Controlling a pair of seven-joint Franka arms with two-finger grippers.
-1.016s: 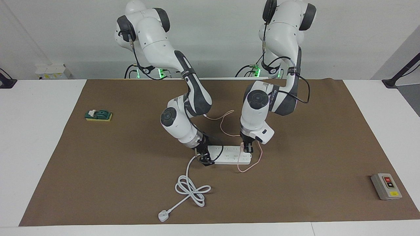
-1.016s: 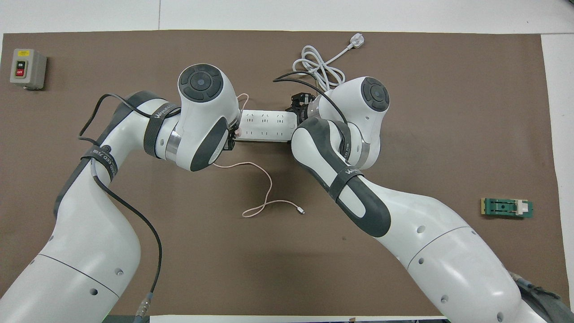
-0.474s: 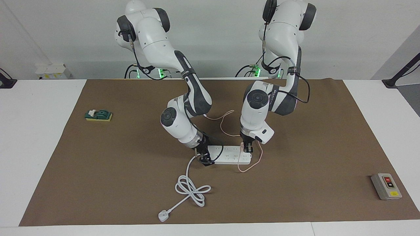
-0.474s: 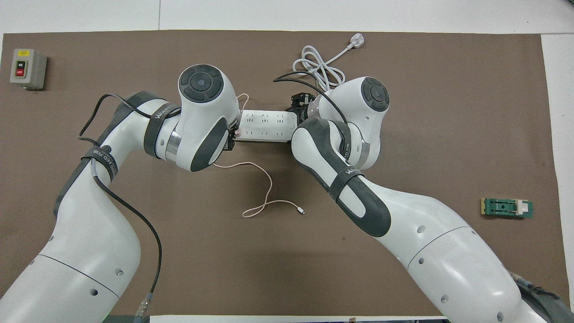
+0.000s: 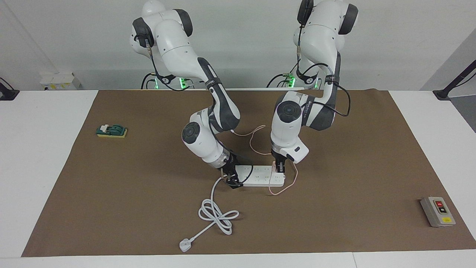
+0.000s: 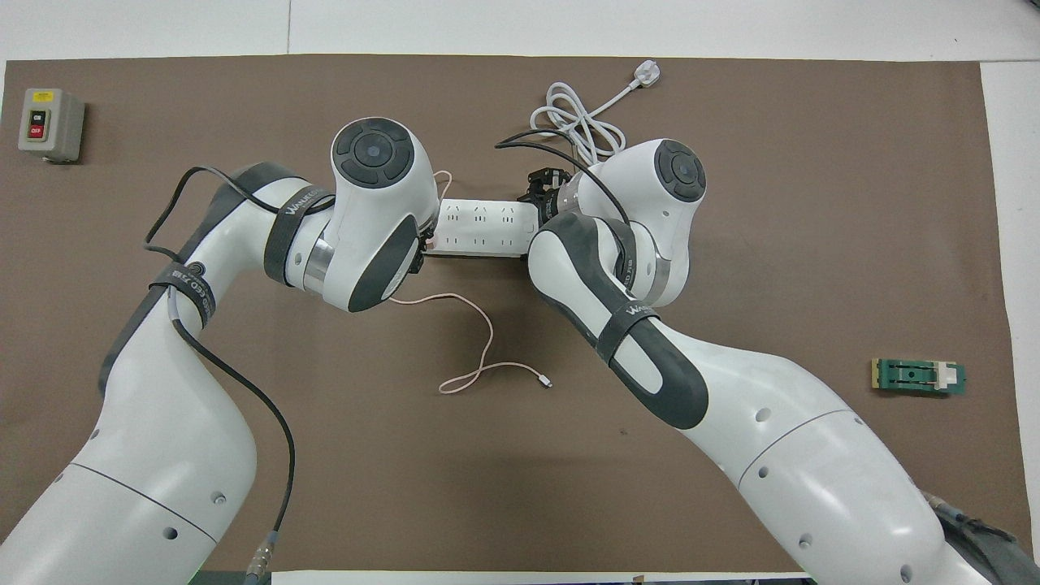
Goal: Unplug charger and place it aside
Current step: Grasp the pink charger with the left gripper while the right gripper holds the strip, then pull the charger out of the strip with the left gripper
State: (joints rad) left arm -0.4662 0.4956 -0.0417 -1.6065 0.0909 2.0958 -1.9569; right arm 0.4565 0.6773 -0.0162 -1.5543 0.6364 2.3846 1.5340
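Toward the right arm's end of the strip, our right gripper (image 5: pixel 231 181) pressed down on the white power strip (image 5: pixel 260 176) beside its thick cord (image 5: pixel 215 214); we could not tell whether its fingers were open or closed. At the strip's end toward the left arm, our left gripper (image 5: pixel 279 168) was clamped tight on the charger (image 5: pixel 275 168), the small pink cube at the last socket. We judged the pull had begun, though we could not tell if the charger had left the socket. Its thin pink cable (image 6: pixel 479 337) lay slack on the mat nearer to the robots. Freeing the plug and setting it aside were left to do.
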